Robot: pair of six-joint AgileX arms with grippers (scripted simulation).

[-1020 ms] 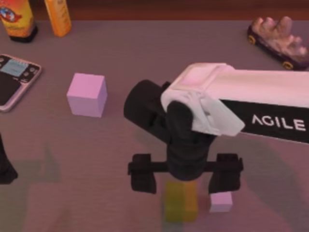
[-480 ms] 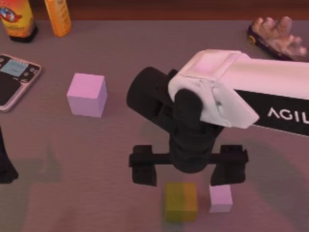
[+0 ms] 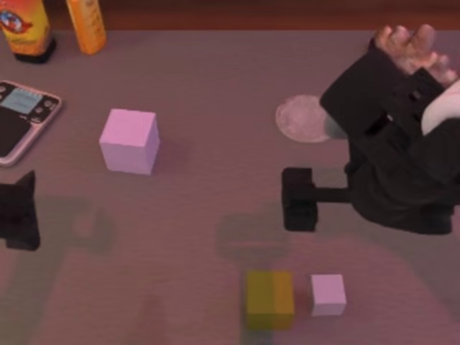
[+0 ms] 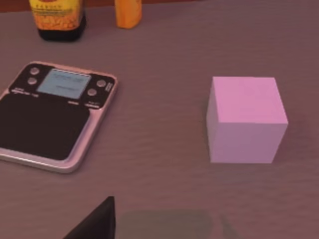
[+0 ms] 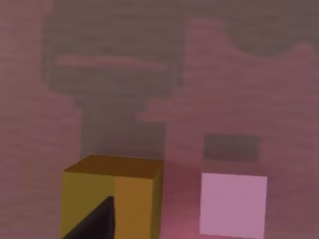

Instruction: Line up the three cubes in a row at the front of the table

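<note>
The mustard-yellow cube (image 3: 269, 300) and the small lilac-white cube (image 3: 328, 295) sit side by side near the table's front edge, a narrow gap between them. Both also show in the right wrist view, the yellow cube (image 5: 129, 196) and the small cube (image 5: 233, 205). The large pink cube (image 3: 129, 140) stands alone farther back on the left, and it shows at the right of the left wrist view as the pink cube (image 4: 246, 119). My right gripper (image 3: 356, 205) hovers open behind the front pair and holds nothing; one finger (image 3: 298, 208) shows. My left gripper (image 3: 18, 215) is open at the left edge, short of the pink cube.
A round silvery disc (image 3: 305, 118) lies mid-table on the right. A kitchen scale (image 3: 21, 118) rests at the left, two bottles (image 3: 25, 29) stand at the back left, and a toy car (image 3: 417, 57) sits at the back right.
My right arm has lifted off the yellow cube and pulled back to the right, uncovering the disc. My left gripper has come farther into view. The cubes have not moved.
</note>
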